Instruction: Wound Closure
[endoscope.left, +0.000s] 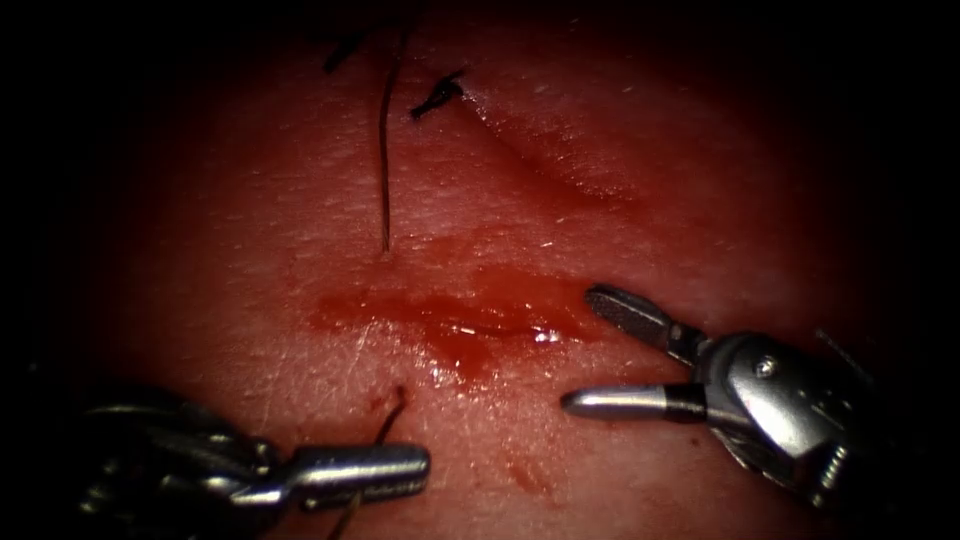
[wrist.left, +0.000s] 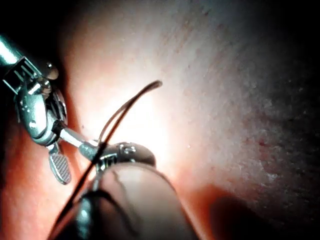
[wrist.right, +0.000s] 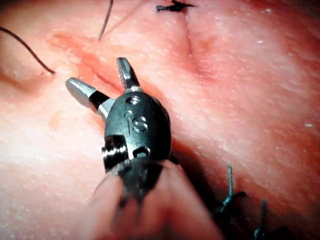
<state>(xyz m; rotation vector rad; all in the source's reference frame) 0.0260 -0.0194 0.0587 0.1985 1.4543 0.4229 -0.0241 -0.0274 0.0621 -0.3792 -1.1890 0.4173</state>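
Note:
The cut (endoscope.left: 450, 320) runs crosswise over the tissue (endoscope.left: 620, 130), wet with red fluid. A dark thread (endoscope.left: 383, 150) comes down from the far side and enters the tissue just above the cut. It comes out below the cut (endoscope.left: 398, 398) and runs to my left tool (endoscope.left: 365, 473), whose jaws are shut on it. In the left wrist view the thread (wrist.left: 127, 107) arcs up from those jaws (wrist.left: 120, 152). My right tool (endoscope.left: 580, 350) sits at the cut's right end, open and holding nothing; its spread jaws (wrist.right: 95, 72) hover over the cut.
A tied stitch with cut thread ends (endoscope.left: 438, 97) lies beyond the cut, and another dark end (endoscope.left: 340, 50) is further left. More knots (wrist.right: 227, 197) lie behind the right tool. The right tool (wrist.left: 40, 120) is well to the right of the left jaws.

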